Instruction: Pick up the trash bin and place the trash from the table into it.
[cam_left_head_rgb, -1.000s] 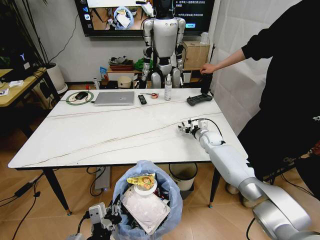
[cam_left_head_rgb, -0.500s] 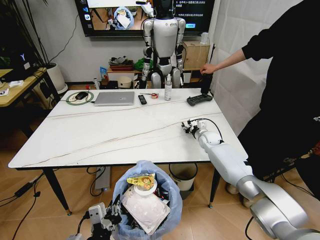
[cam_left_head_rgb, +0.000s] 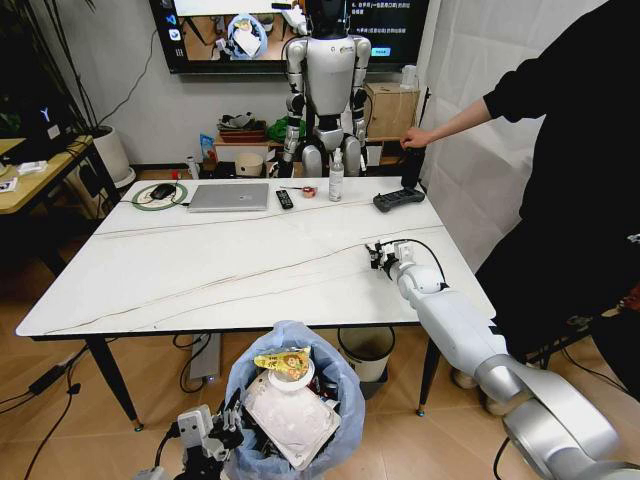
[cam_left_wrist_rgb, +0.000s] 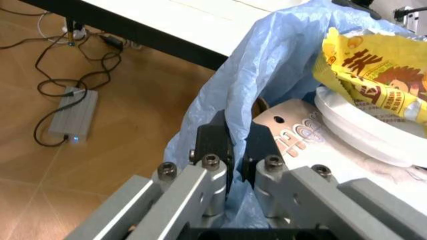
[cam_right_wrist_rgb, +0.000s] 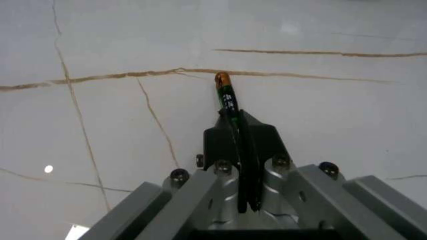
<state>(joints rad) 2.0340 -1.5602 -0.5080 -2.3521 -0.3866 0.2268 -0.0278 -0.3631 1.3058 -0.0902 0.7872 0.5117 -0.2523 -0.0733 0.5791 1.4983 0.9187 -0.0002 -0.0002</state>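
Trash bin (cam_left_head_rgb: 290, 405) first: you'll find it below the near edge of the table (cam_left_head_rgb: 200, 270), off the floor side of the marble top, its light-blue bag (cam_left_wrist_rgb: 267, 65) puffed up over the rim. It is heaped with litter: a yellow printed wrapper (cam_left_head_rgb: 282, 361) lies on top of a white plate (cam_left_wrist_rgb: 360, 130), and a flat white packet (cam_left_head_rgb: 290, 418) slants beneath them. Your left gripper (cam_left_head_rgb: 222, 432) sits at the bin's near left side; in the left wrist view its fingers (cam_left_wrist_rgb: 213, 145) are pressed together on a fold of the blue bag at the rim.

Your right gripper (cam_left_head_rgb: 379, 256) is out over the right part of the table, just above the white top near a brown vein. In the right wrist view its fingers (cam_right_wrist_rgb: 263, 140) are pinching a slim dark-green battery (cam_right_wrist_rgb: 227, 100) with a copper-coloured tip, which sticks out forward past the fingertips.

Along the table's far edge you can see a silver laptop (cam_left_head_rgb: 229, 196), a black remote (cam_left_head_rgb: 284, 198), a spray bottle (cam_left_head_rgb: 336, 176) and a dark game controller (cam_left_head_rgb: 398, 198). A green ring with a black mouse (cam_left_head_rgb: 161, 191) lies at the far left corner.
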